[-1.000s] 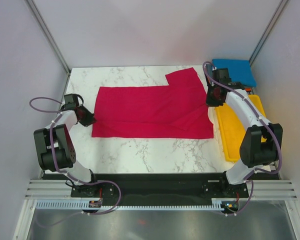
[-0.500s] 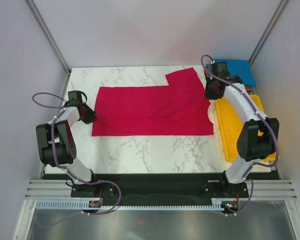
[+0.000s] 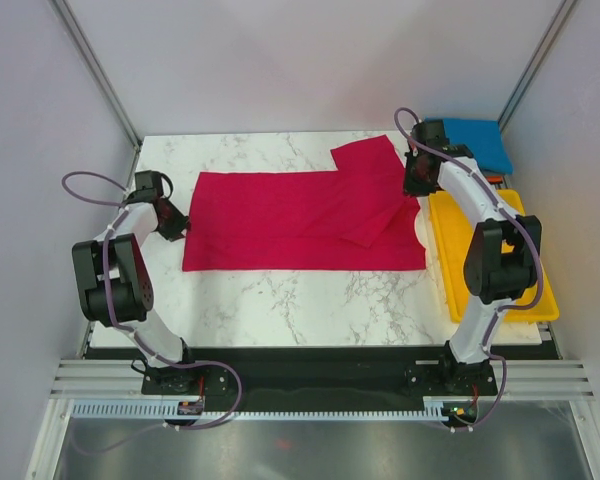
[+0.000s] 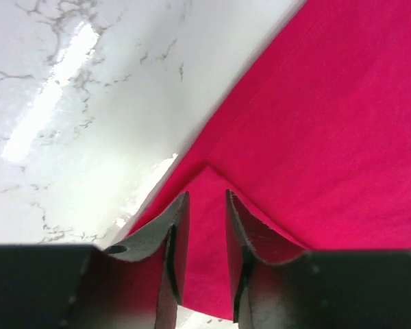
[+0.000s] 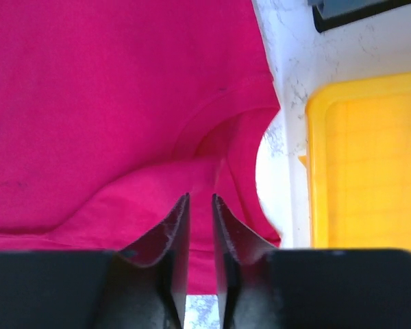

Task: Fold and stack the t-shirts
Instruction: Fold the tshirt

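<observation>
A crimson-red t-shirt (image 3: 300, 215) lies flat on the marble table, folded lengthwise, with one sleeve sticking out at the far right. My left gripper (image 3: 176, 228) sits at the shirt's left edge. Its jaws stand slightly apart over a cloth corner (image 4: 207, 171), gripping nothing. My right gripper (image 3: 412, 188) is at the shirt's right edge by the collar (image 5: 233, 130). It is open a little above the cloth (image 5: 109, 103). A folded blue t-shirt (image 3: 478, 140) lies at the far right corner.
A yellow plastic tray (image 3: 445, 265) lies along the right side, close to the shirt's right edge, and shows in the right wrist view too (image 5: 370, 164). Bare marble (image 4: 89, 103) runs left of the shirt. Walls close in the table's sides and back.
Both grippers have gone from shut to slightly open and let go of the red shirt. The right gripper moved toward the far side, the left shifted slightly back. The folded cloth has settled.
</observation>
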Motion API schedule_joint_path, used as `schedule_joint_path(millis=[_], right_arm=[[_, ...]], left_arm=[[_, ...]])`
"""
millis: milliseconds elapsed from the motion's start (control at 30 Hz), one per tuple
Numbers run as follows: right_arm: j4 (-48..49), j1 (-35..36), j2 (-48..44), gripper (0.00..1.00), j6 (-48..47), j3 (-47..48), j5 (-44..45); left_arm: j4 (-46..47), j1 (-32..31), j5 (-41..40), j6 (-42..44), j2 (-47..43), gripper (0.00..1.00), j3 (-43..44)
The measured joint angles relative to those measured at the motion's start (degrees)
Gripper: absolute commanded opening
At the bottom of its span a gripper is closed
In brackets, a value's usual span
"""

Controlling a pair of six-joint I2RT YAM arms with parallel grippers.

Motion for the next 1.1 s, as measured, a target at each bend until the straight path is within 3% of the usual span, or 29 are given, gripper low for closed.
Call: schedule_joint_path(millis=[167, 300, 467, 700, 900, 1100], right_arm=[[-0.07, 0.48, 2.58, 0.34, 1.03, 4.9, 0.07], [0.07, 2.6, 1.33, 0.29, 3.04, 4.24, 0.63], [0.68, 6.62, -5.55, 0.17, 6.23, -6.88, 0.33], [3.3, 9.42, -11.39, 0.13, 9.35, -24.28, 0.61], [7.06, 9.27, -13.05, 0.11, 11.15, -34.86, 3.91], [10.27, 9.38, -14.19, 0.09, 12.44, -38.86, 7.48]], left_arm=[[-3.52, 0.0, -4.76, 3.48, -0.13, 0.41, 2.56], [-5.31, 0.0, -5.38, 5.25, -1.81, 0.41, 2.34], [-4.37, -1.64, 0.52, 5.68, -4.22, 0.44, 0.02], [-3.98, -6.6, 3.52, 5.51, -2.25, 0.43, -4.68], [-3.13, -6.32, 1.33, 3.82, -1.57, 0.43, -6.73], [-3.15, -6.49, -2.58, 2.54, -2.01, 0.43, -7.1]])
